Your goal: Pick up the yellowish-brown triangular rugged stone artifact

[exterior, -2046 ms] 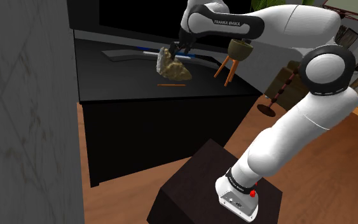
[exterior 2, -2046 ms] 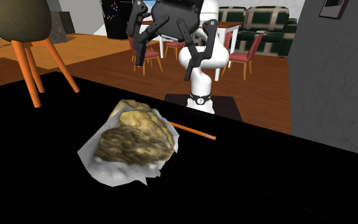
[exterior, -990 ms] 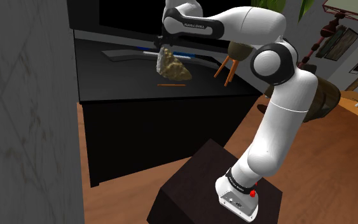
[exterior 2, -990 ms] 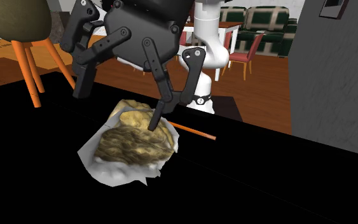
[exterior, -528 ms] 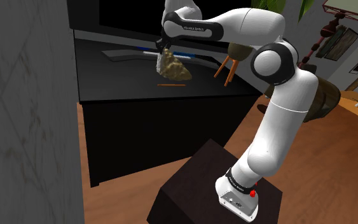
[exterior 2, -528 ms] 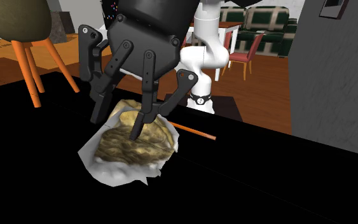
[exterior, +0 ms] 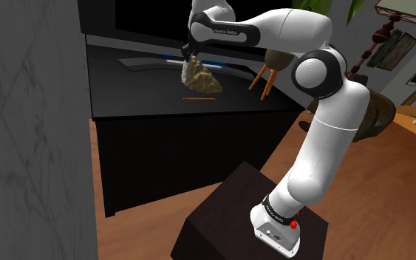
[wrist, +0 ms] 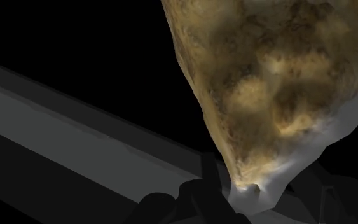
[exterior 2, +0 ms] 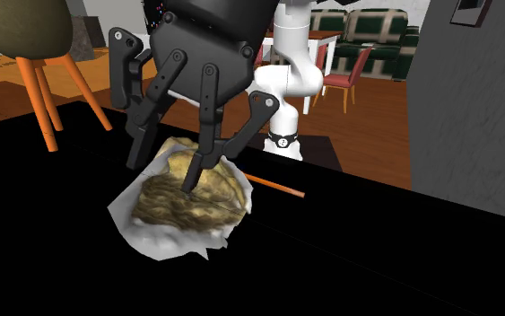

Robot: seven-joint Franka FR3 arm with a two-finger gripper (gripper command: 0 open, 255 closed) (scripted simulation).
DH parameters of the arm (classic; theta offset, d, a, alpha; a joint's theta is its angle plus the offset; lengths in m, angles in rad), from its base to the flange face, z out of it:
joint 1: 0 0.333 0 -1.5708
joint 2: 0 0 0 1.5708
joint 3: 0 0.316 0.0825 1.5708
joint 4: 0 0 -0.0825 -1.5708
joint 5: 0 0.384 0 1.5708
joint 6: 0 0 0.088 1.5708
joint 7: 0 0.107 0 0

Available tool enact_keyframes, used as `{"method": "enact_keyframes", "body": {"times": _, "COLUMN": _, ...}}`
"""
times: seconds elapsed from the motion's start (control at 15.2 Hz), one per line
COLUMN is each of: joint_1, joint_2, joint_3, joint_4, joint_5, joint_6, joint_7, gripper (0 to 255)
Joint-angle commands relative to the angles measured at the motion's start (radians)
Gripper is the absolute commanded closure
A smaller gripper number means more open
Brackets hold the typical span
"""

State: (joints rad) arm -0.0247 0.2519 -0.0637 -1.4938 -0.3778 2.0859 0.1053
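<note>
The yellowish-brown rugged stone [exterior 2: 192,202], pale grey along its lower rim, lies on the black tabletop [exterior 2: 376,260]. In the shoulder view the stone [exterior: 201,77] sits near the middle of the dark cabinet top, under the arm's hand. My black gripper [exterior 2: 163,172] comes down from above and is shut on the stone's upper ridge, one finger on each side. In the wrist view the narrow end of the stone [wrist: 279,83] is clasped at my gripper [wrist: 247,191]. The stone's underside still touches the tabletop.
A thin orange stick [exterior 2: 273,186] lies just behind the stone. An olive pot on orange legs [exterior 2: 30,36] stands at the second exterior view's left. A grey wall [exterior: 29,133] borders the shoulder view's left; a screen's base [exterior: 147,63] runs behind the stone.
The gripper dropped onto the stone and its fingers closed from wide apart onto the upper ridge. The stone has shifted slightly since half a second ago.
</note>
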Motion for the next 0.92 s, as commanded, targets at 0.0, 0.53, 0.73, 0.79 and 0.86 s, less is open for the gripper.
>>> {"method": "enact_keyframes", "body": {"times": 0.0, "joint_1": 0.000, "joint_2": 0.001, "joint_3": 0.001, "joint_4": 0.026, "joint_5": 0.004, "joint_6": -0.023, "joint_7": -0.009, "gripper": 255}}
{"method": "enact_keyframes", "body": {"times": 0.53, "joint_1": 0.002, "joint_2": 0.019, "joint_3": 0.004, "joint_4": 0.156, "joint_5": 0.022, "joint_6": -0.130, "joint_7": -0.048, "gripper": 255}}
{"method": "enact_keyframes", "body": {"times": 0.73, "joint_1": 0.002, "joint_2": 0.032, "joint_3": 0.005, "joint_4": 0.214, "joint_5": 0.028, "joint_6": -0.173, "joint_7": -0.064, "gripper": 255}}
{"method": "enact_keyframes", "body": {"times": 0.79, "joint_1": 0.002, "joint_2": 0.037, "joint_3": 0.005, "joint_4": 0.235, "joint_5": 0.030, "joint_6": -0.188, "joint_7": -0.069, "gripper": 255}}
{"method": "enact_keyframes", "body": {"times": 0.86, "joint_1": 0.002, "joint_2": 0.037, "joint_3": 0.005, "joint_4": 0.237, "joint_5": 0.030, "joint_6": -0.190, "joint_7": -0.070, "gripper": 255}}
